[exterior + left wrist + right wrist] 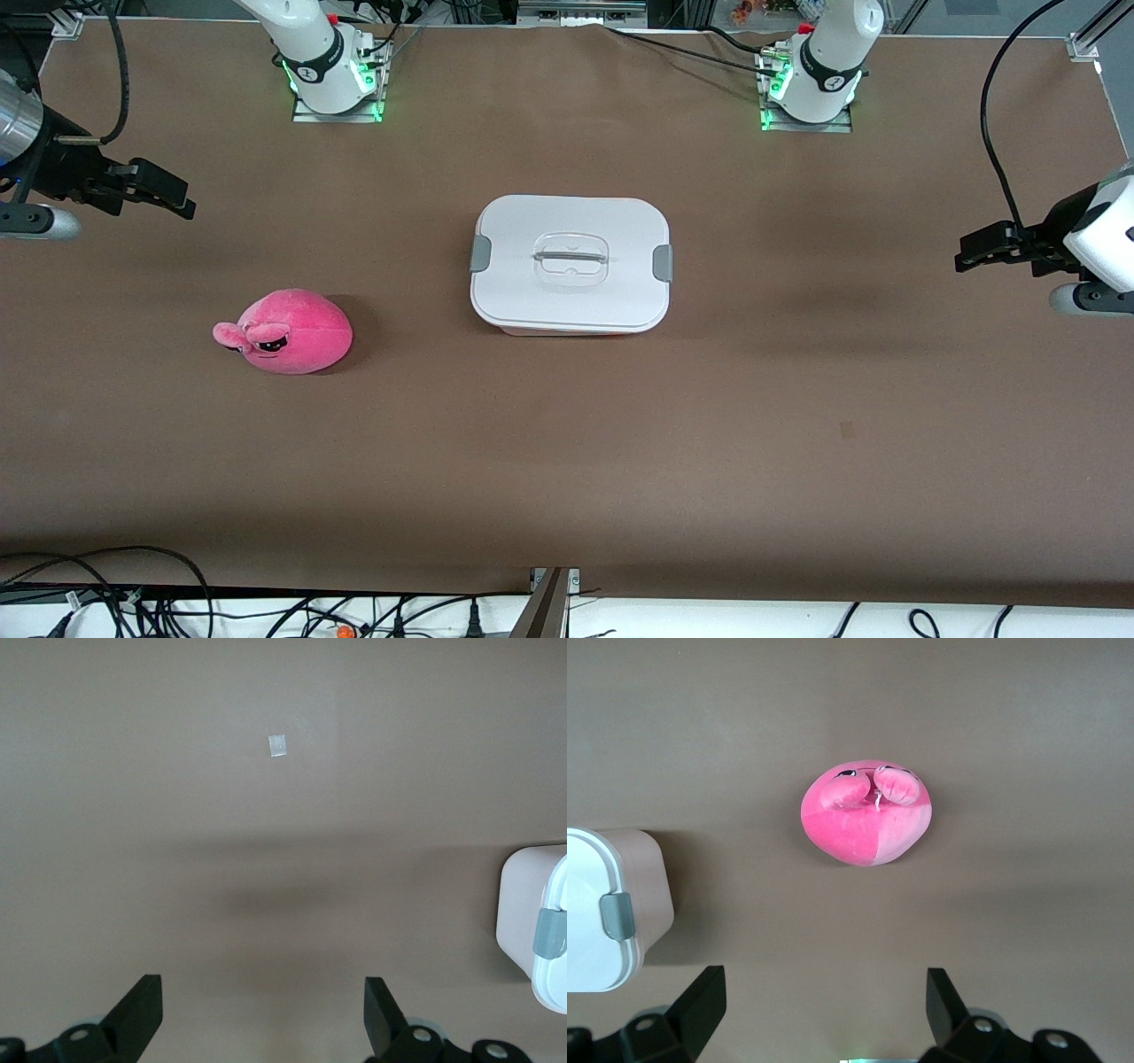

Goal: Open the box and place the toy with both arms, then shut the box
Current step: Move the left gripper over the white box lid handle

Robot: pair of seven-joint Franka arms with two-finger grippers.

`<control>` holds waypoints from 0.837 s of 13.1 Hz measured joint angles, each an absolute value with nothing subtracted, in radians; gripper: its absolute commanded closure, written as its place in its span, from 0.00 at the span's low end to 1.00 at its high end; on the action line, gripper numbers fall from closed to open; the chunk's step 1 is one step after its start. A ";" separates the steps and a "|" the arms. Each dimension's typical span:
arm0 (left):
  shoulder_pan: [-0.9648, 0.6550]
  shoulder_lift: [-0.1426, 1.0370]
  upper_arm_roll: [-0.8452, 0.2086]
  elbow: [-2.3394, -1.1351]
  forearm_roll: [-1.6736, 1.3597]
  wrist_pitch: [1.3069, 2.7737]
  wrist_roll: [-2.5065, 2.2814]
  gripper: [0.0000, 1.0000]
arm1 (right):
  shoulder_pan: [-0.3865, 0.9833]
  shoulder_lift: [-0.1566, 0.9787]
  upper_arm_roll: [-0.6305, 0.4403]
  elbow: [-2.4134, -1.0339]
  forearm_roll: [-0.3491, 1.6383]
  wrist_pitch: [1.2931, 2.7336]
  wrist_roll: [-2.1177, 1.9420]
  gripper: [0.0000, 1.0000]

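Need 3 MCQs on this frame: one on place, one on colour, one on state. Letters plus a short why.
1. Where is the toy relative to the box?
A. inside it
B. on its lid
C. on the table toward the right arm's end

2. What colour are the box's side clips?
A. grey
B. red
C. green

3. What state are the box and claws in?
A. lid off, left claw holding it
B. lid on, both claws open and empty
C. lid on, right claw shut on the toy

Answers:
1 C: it lies on bare table apart from the box.
2 A: grey tabs on the lid's ends.
3 B: the white lid sits on the box; left claw and right claw are spread, holding nothing.
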State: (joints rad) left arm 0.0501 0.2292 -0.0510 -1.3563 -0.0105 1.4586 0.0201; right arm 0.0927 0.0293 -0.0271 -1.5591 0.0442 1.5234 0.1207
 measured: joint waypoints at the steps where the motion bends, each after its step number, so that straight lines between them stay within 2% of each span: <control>1: 0.050 0.229 -0.051 -1.356 -0.010 1.459 0.020 0.00 | 0.093 0.027 -0.018 -1.559 0.039 1.523 0.121 0.00; 11: 0.025 0.236 -0.060 -1.356 -0.082 1.459 0.021 0.00 | 0.094 0.000 -0.004 -1.559 0.034 1.520 0.121 0.00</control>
State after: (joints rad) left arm 0.0246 0.2361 -0.0596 -1.3560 -0.0816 1.4585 0.0209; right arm 0.0939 -0.0003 -0.0044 -1.5589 0.0340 1.5204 0.1207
